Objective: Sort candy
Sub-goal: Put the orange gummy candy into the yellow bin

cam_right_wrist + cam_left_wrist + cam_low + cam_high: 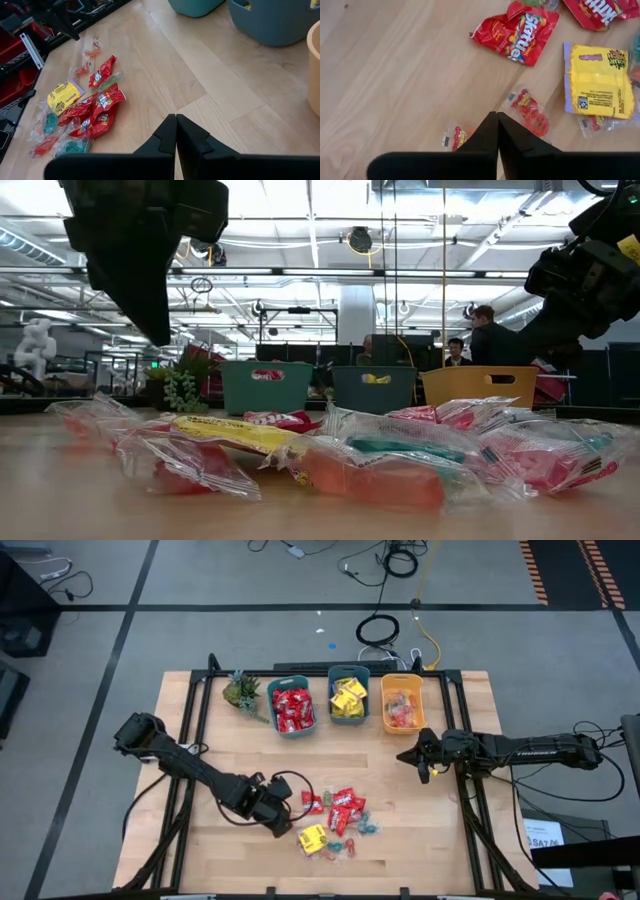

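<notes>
The candy [335,820] lies in a loose pile on the near middle of the table: red packets [517,32], a yellow packet [597,80] and small clear-wrapped pieces [530,107]. My left gripper [283,822] hangs shut just left of the pile, pointing steeply down, its fingertips [497,117] above the bare wood between two small red pieces and holding nothing. My right gripper [408,755] waits shut at the table's right, clear of the wood [176,117].
Three bins stand in a row at the far edge: a teal one with red packets [292,707], a teal one with yellow packets [348,698] and an orange one [402,705] with small pieces. A small green plant [242,690] stands left of them. Bare wood lies between bins and pile.
</notes>
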You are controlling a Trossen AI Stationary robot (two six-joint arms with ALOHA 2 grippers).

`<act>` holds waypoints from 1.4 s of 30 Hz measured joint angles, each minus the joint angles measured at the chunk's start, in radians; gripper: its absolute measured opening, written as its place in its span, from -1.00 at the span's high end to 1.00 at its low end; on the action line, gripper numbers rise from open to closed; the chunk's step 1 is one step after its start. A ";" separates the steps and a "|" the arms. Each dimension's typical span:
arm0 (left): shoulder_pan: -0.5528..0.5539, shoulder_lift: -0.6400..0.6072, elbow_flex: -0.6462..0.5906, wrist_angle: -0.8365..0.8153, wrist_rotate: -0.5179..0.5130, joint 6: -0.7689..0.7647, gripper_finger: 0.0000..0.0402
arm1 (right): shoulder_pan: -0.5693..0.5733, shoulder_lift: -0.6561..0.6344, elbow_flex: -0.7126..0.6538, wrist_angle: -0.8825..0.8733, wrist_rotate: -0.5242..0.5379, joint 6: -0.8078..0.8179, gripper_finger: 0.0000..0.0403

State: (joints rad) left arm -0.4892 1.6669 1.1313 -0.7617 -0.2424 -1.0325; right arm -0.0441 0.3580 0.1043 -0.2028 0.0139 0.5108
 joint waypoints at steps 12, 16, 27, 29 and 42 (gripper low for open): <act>0.001 0.000 0.000 -0.178 0.054 -0.380 0.48 | 0.000 0.000 0.000 0.000 0.000 0.000 0.99; 0.002 0.000 0.000 -0.155 0.057 -0.522 0.33 | 0.000 0.000 0.000 0.000 0.000 -0.002 0.99; 0.006 0.000 -0.071 -0.084 0.112 -0.663 0.18 | 0.000 0.000 0.000 0.000 -0.014 0.001 0.99; 0.005 -0.001 -0.094 -0.046 0.115 -0.688 0.18 | 0.000 0.000 0.000 -0.001 -0.019 0.002 0.99; 0.008 0.110 -0.179 0.168 0.187 -0.685 0.18 | 0.000 0.000 0.000 -0.006 -0.019 0.001 0.99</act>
State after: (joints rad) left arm -0.4811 1.7764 0.9521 -0.5941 -0.0554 -1.7177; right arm -0.0444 0.3580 0.1043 -0.2086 -0.0055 0.5119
